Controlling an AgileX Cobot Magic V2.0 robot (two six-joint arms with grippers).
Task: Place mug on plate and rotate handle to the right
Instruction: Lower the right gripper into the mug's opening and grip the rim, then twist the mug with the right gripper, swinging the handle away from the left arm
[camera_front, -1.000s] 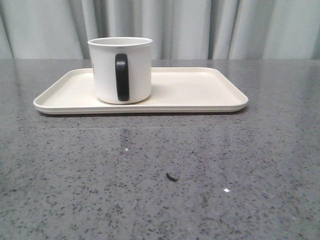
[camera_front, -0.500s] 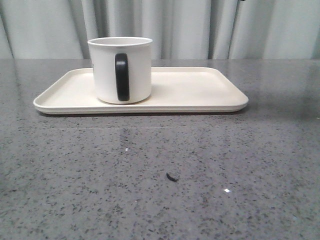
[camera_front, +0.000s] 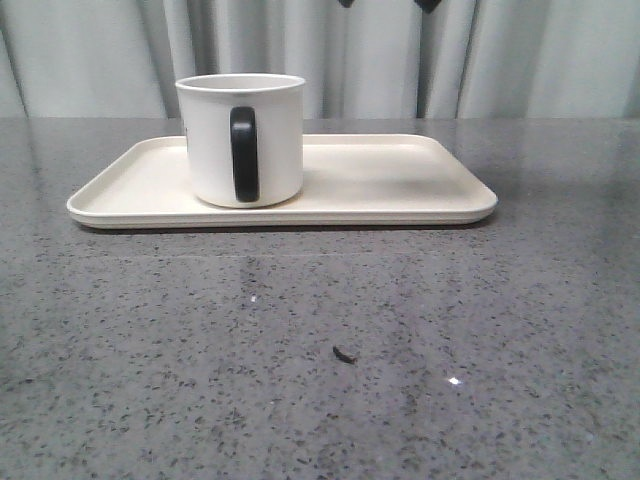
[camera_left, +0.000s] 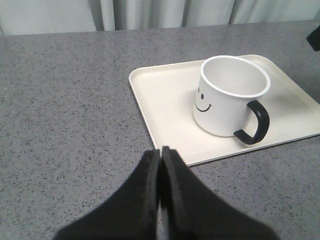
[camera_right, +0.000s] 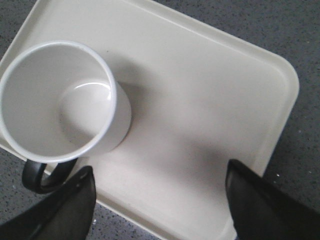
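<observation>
Since a second ago the only change is at the top of the front view — dark bits of the right pincer (camera_front: 388, 4) have come into frame above the plate (camera_front: 400, 180); mug and plate haven't shifted.

The mug (camera_front: 243, 140) stands upright on the left half of the plate, so the placing part looks done. The handle (camera_front: 243, 154) points straight toward the robot, not to the right — the turn is still to do.

Risks from here, as I judge them: the right pincer hangs over the plate's open middle, beside the mug rather than over it, so coming straight down would miss the mug or clip its rim and tip it. Turning the mug by squeezing the body could let it slip on the smooth white glaze. Pushing on the handle could slide the whole mug, or shove the plate across the table (camera_front: 320, 350), since nothing holds the plate down. The mug also sits near the plate's front rim, so a sideways nudge could ride it up onto that edge.

Right pincer (camera_right: 160, 200): fingers spread wide, empty, touching nothing, hovering above the plate with the mug off to one side. Left pincer (camera_left: 160, 165): fingers pressed together, empty, held over bare table short of the plate's corner, well clear of the mug.
</observation>
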